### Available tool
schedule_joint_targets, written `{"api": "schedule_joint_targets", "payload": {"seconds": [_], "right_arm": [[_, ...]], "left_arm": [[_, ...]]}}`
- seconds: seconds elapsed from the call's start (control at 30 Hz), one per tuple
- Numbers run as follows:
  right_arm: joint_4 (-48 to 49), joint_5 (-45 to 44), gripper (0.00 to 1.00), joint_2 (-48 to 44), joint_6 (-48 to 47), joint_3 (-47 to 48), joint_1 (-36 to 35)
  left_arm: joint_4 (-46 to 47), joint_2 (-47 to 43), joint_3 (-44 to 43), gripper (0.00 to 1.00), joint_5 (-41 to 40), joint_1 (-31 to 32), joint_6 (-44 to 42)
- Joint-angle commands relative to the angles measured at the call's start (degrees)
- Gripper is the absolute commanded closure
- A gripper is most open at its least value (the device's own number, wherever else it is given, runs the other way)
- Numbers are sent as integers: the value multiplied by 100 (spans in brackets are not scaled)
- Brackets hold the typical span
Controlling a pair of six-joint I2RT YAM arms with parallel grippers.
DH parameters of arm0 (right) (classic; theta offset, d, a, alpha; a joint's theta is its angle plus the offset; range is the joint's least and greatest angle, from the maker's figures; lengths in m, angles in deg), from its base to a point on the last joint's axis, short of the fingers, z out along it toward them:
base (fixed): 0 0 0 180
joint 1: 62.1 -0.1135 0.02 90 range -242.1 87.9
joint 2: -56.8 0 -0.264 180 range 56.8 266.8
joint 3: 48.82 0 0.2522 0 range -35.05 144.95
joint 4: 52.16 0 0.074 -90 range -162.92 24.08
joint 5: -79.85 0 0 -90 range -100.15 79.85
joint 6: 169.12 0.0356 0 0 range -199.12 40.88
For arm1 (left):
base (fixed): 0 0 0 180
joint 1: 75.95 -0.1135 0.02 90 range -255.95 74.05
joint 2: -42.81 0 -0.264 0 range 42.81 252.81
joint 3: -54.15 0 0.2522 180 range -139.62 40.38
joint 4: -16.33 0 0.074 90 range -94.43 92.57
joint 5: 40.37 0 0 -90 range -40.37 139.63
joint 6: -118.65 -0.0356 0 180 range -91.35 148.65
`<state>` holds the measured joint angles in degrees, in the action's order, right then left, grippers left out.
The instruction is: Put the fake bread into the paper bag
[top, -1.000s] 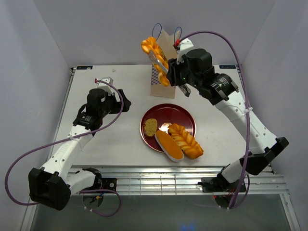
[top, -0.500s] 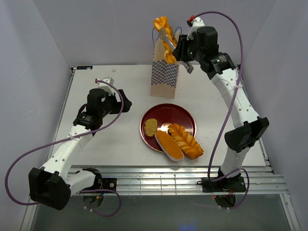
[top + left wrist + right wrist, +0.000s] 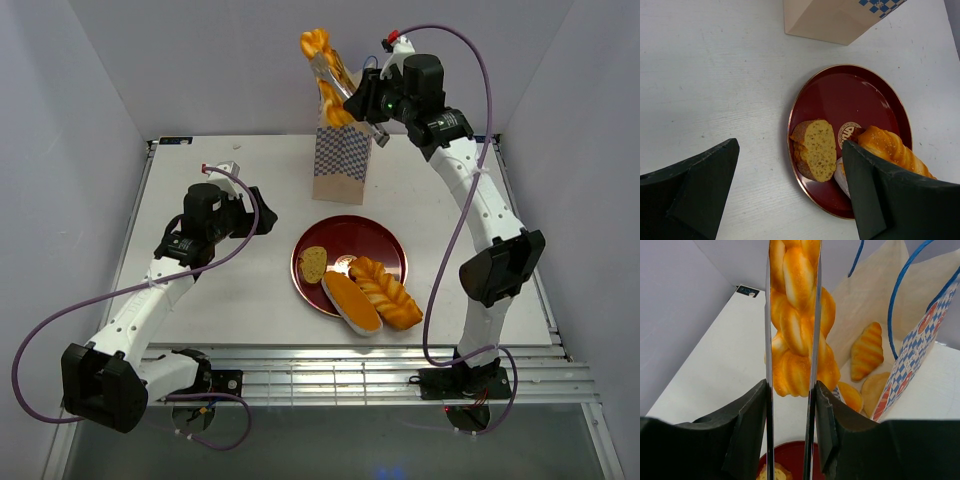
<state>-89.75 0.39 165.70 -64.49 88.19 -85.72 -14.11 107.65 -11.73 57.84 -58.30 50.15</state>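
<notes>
My right gripper (image 3: 366,100) is shut on metal tongs (image 3: 768,365) that pinch a glossy braided loaf (image 3: 322,68), held upright in the air just above and left of the paper bag's (image 3: 340,165) open mouth. In the right wrist view the loaf (image 3: 797,325) hangs beside the bag (image 3: 920,340), which holds several small bread pieces (image 3: 867,352). The dark red plate (image 3: 368,240) carries a slice (image 3: 313,264), an oval roll (image 3: 351,302) and another braided loaf (image 3: 385,292). My left gripper (image 3: 262,215) is open and empty, left of the plate (image 3: 850,100) and the slice (image 3: 815,149).
The bag stands at the table's back, just behind the plate. Grey walls close in the table on the left, right and back. A small black piece (image 3: 222,168) lies at the back left. The metal rail (image 3: 330,365) runs along the near edge.
My right arm has moved the loaf in the tongs from in front of the bag back toward its mouth, then shifted it a little left. The left arm has barely moved.
</notes>
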Motion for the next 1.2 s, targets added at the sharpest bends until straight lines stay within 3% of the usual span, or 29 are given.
{"api": "schedule_joint_targets", "payload": {"seconds": [0.0,0.6,0.97,1.17], "right_arm": [[678,123,57,43,110,262,155],[881,264,55,386,198,279,454],[898,281,40,465,198,297,534],[889,343,37,456,224,306,569]], "left_arm": [[104,-50,-149,6,85,2,30],[96,2,-158,6,102,2,21],[96,46,-158,6,155,2,48],[113,55,-167,6,172,2,48]]}}
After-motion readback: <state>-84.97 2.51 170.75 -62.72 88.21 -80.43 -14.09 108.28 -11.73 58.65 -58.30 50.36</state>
